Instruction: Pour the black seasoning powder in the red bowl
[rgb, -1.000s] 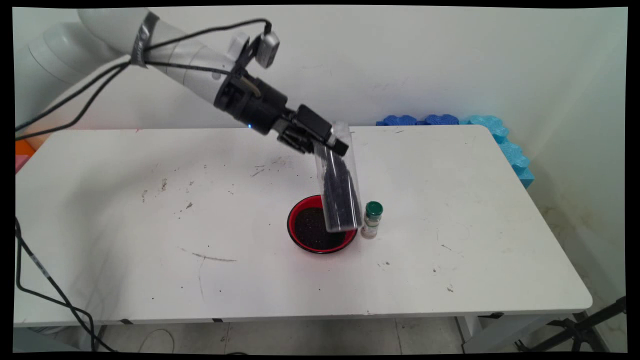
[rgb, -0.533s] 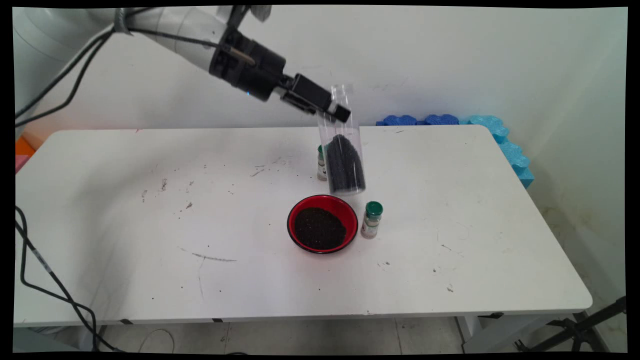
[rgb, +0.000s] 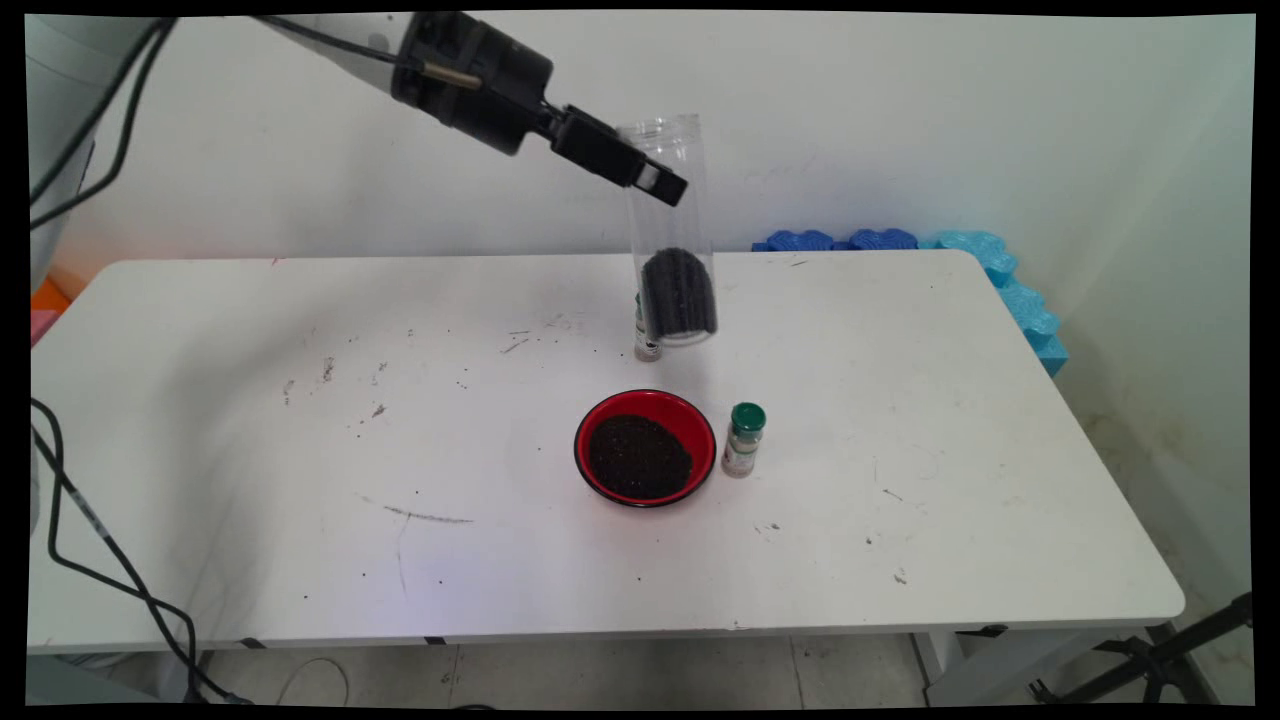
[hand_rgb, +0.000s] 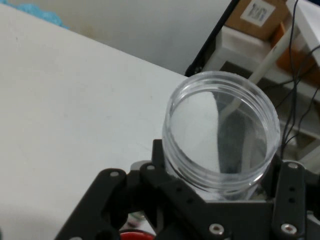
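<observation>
My gripper (rgb: 655, 185) is shut on a tall clear plastic jar (rgb: 668, 230), held nearly upright high above the table, with dark grains (rgb: 678, 292) settled in its bottom. In the hand view the jar's open round mouth (hand_rgb: 221, 131) sits between the black fingers (hand_rgb: 290, 200). Below and in front of the jar stands a red bowl (rgb: 645, 448) filled with dark grains. A small green-capped vial (rgb: 743, 439) stands just right of the bowl. Another small vial (rgb: 646, 338) is partly hidden behind the jar.
The white table (rgb: 300, 450) carries scuffs and scattered specks. Blue foam pieces (rgb: 960, 260) lie along the far right edge by the wall. Black cables (rgb: 90, 540) hang at the left. A slice of the red bowl (hand_rgb: 134, 236) shows at the hand view's bottom edge.
The gripper has lifted the jar up and away from the bowl and turned it from tilted to nearly upright. The grains have slid down to its bottom.
</observation>
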